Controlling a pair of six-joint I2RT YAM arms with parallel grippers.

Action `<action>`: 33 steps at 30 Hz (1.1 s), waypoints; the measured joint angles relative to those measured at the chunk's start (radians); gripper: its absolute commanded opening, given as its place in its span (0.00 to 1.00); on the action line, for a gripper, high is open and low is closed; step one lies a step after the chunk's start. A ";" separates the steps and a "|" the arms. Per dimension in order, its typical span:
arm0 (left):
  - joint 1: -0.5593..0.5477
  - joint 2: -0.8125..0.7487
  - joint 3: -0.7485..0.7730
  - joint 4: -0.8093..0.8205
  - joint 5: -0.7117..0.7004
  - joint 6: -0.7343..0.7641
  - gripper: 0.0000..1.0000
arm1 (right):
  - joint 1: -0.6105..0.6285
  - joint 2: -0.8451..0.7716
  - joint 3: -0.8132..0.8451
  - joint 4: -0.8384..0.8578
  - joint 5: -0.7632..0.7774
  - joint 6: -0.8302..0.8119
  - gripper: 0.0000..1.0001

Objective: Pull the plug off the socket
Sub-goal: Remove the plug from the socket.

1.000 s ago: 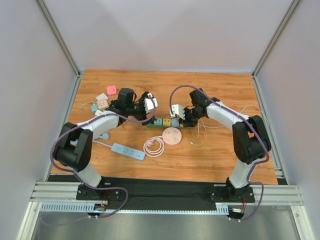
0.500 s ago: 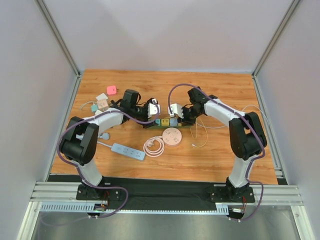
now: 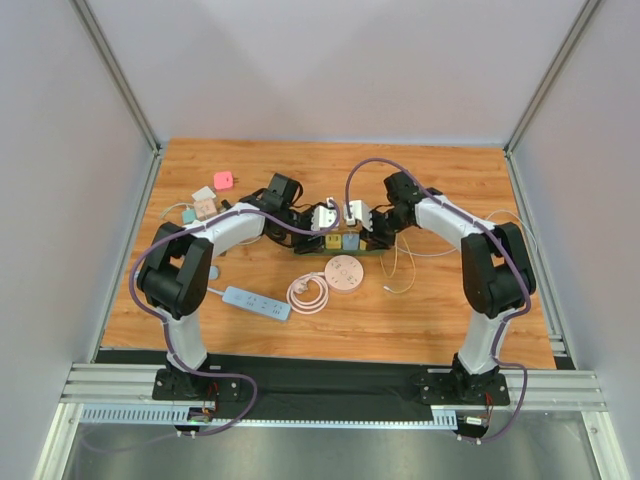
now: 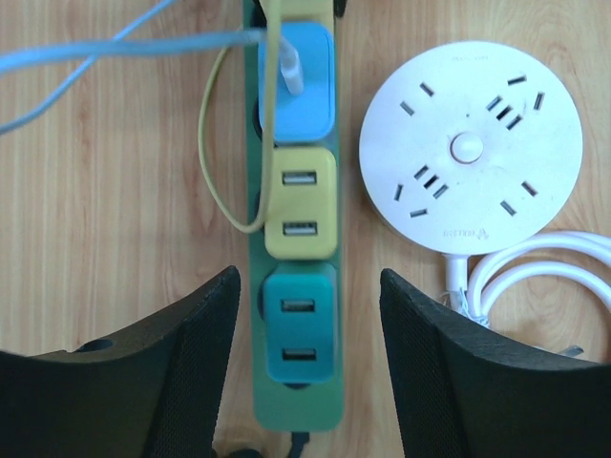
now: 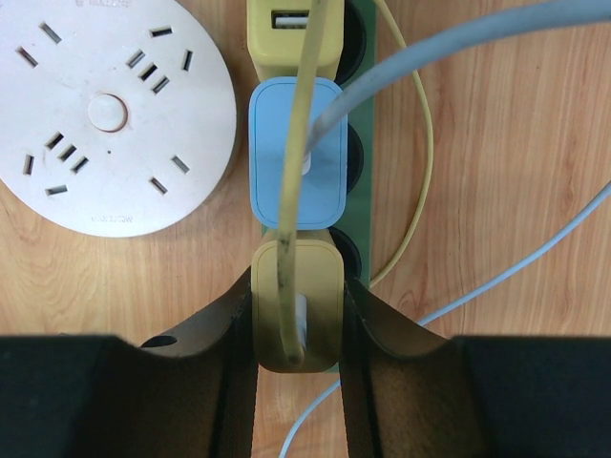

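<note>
A green socket strip (image 4: 296, 405) lies on the wooden table with several plugs in a row. In the left wrist view its end holds a teal plug (image 4: 299, 324), then a yellow plug (image 4: 300, 202) and a blue plug (image 4: 296, 81). My left gripper (image 4: 308, 279) is open and straddles the teal plug, with a gap on each side. At the strip's other end (image 5: 355, 205), my right gripper (image 5: 297, 277) is shut on the end yellow plug (image 5: 296, 305), which carries a yellow cable. From above, both grippers (image 3: 322, 218) (image 3: 355, 213) meet over the strip (image 3: 340, 248).
A round white socket (image 3: 344, 272) with a coiled white cable (image 3: 307, 292) lies just in front of the strip. A light blue power strip (image 3: 256, 303) lies front left. Small adapters (image 3: 203, 205) and a pink plug (image 3: 223, 180) sit back left. Loose cables trail right.
My left arm has moved right until its gripper is over the strip's left end, and its jaws have narrowed. My right gripper has stayed shut on the yellow plug.
</note>
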 measured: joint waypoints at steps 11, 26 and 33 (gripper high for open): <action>-0.002 0.013 0.026 -0.044 -0.083 -0.014 0.45 | -0.018 0.000 0.000 0.006 -0.034 0.025 0.00; -0.055 0.090 0.164 -0.166 -0.195 -0.020 0.00 | -0.075 0.033 0.000 0.064 -0.112 0.150 0.00; -0.067 0.095 0.195 -0.183 -0.243 -0.025 0.00 | -0.101 0.084 0.110 0.002 -0.156 0.314 0.00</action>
